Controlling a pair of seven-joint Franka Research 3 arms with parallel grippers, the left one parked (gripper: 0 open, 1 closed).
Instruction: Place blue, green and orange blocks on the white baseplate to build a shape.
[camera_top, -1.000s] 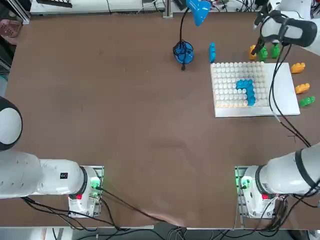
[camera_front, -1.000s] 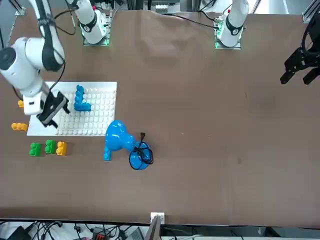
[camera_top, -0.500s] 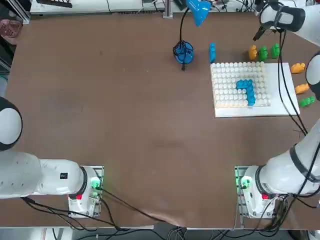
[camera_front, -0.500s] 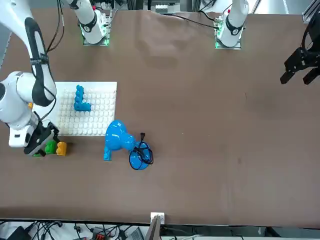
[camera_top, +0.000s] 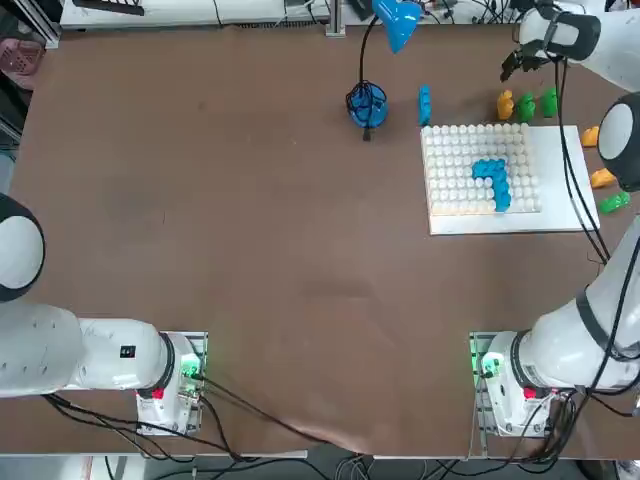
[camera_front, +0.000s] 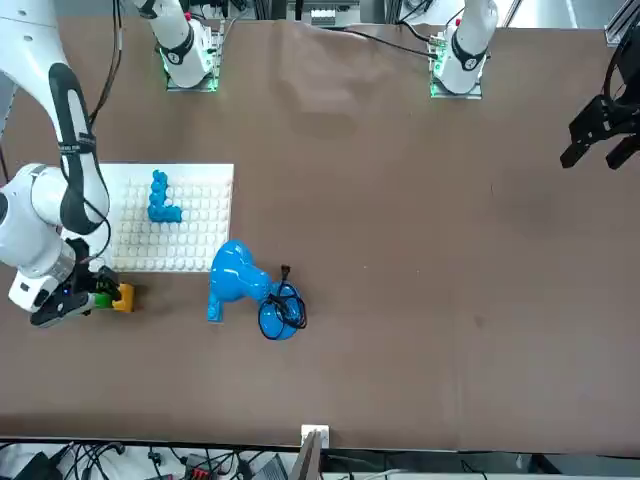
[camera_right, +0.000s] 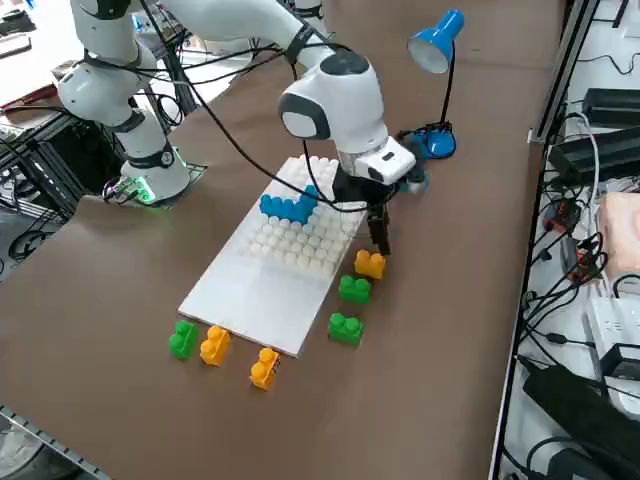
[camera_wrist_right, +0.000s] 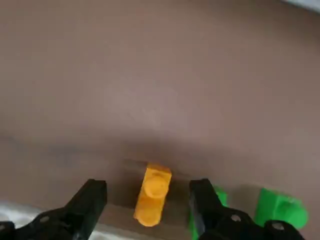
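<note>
The white baseplate (camera_top: 560, 190) (camera_right: 250, 290) carries an L of blue blocks (camera_top: 491, 183) (camera_right: 288, 207). Just past its far edge lies a row of an orange block (camera_top: 505, 104) (camera_right: 370, 263) (camera_wrist_right: 154, 195) and two green blocks (camera_top: 526, 107) (camera_right: 354, 288) (camera_right: 346, 327). My right gripper (camera_top: 515, 65) (camera_right: 380, 235) (camera_wrist_right: 149, 187) hangs open just above that orange block, which shows between its fingers (camera_wrist_right: 90, 200) in the wrist view. It holds nothing. A loose blue block (camera_top: 424, 103) lies near the lamp.
A blue desk lamp (camera_top: 367, 104) (camera_right: 437, 40) stands beside the plate's far left corner. Along the plate's right side lie two orange blocks (camera_right: 214, 345) (camera_right: 265, 367) and a green block (camera_right: 183, 338). The table's far edge is close behind the gripper.
My right gripper has moved from above the plate's far edge out over the row of blocks beyond it and has come lower. Its fingers have stayed open.
</note>
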